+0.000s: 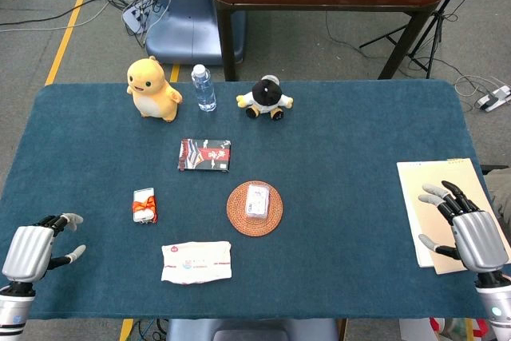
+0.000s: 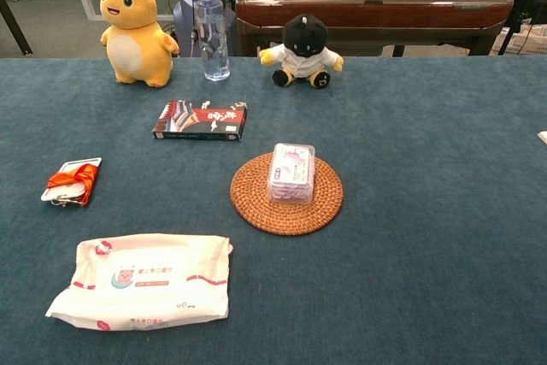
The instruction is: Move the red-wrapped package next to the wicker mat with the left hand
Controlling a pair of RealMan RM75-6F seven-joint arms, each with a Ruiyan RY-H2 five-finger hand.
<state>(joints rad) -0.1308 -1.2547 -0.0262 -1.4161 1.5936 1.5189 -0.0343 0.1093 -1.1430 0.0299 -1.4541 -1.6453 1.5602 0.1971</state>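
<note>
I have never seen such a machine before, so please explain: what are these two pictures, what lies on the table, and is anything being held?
They show one robot with two arms. The head view looks down from above; the chest view looks forward from lower.

The left hand and right hand show only from above, both holding nothing; the right hovers above papers.

On the blue table lie a red-wrapped package, a wicker mat carrying a small box, a wipes pack, a dark box, a bottle and two plush toys.
</note>
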